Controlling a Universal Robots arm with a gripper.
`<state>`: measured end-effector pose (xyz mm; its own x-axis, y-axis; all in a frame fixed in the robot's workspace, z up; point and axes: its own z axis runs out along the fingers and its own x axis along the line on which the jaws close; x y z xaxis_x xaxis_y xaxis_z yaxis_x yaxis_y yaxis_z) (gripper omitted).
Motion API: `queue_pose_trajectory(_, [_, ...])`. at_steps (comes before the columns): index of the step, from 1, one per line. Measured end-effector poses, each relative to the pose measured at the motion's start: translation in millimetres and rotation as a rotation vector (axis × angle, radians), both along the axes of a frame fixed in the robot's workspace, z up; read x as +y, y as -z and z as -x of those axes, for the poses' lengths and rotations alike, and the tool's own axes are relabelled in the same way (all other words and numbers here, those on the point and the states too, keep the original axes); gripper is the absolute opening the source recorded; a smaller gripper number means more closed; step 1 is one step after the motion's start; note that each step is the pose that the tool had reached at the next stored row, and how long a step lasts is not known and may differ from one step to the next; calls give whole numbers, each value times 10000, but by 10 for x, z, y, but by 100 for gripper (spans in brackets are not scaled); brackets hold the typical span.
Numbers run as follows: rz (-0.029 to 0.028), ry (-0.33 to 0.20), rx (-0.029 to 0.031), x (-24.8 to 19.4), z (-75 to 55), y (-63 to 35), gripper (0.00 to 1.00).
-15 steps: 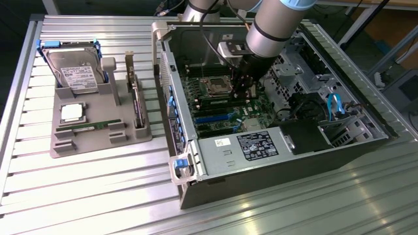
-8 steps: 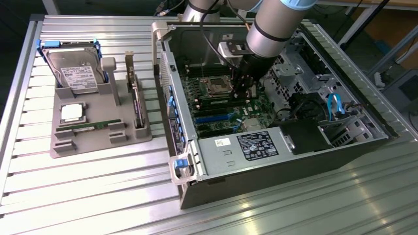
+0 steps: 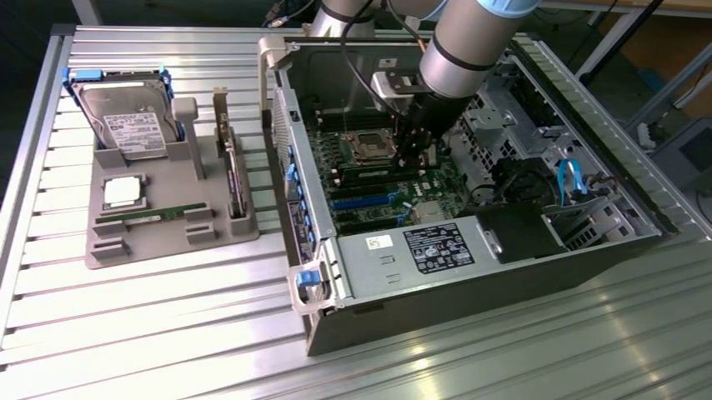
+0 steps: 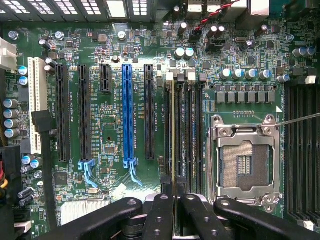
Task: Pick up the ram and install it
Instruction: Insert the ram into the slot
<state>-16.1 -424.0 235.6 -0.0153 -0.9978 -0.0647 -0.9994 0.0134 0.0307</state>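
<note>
Gripper (image 4: 174, 202) down inside the case (image 3: 368, 250) is clenched on the ram (image 4: 174, 130). It's holding it edge-on, I guess so it lines up with the memory slots (image 4: 192, 130) just beside the empty CPU socket (image 4: 246, 165). Twin stick (image 3: 156, 214) lies on the grey tray (image 3: 167, 246).

Bright overhead light, glare streaks on the ribbed bench (image 3: 167, 333) well off from the claw (image 3: 418, 165). Case (image 3: 501, 292) interior around the claw dimmer, shadowed. Wrist view: motherboard (image 4: 110, 110) evenly lit beyond the claw, pale glint along the ram (image 4: 174, 130) edge.
</note>
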Motion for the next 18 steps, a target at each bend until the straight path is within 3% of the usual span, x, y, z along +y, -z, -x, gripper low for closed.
queue_pose_trajectory(18, [-7, -252, 0, 0, 0, 0, 12])
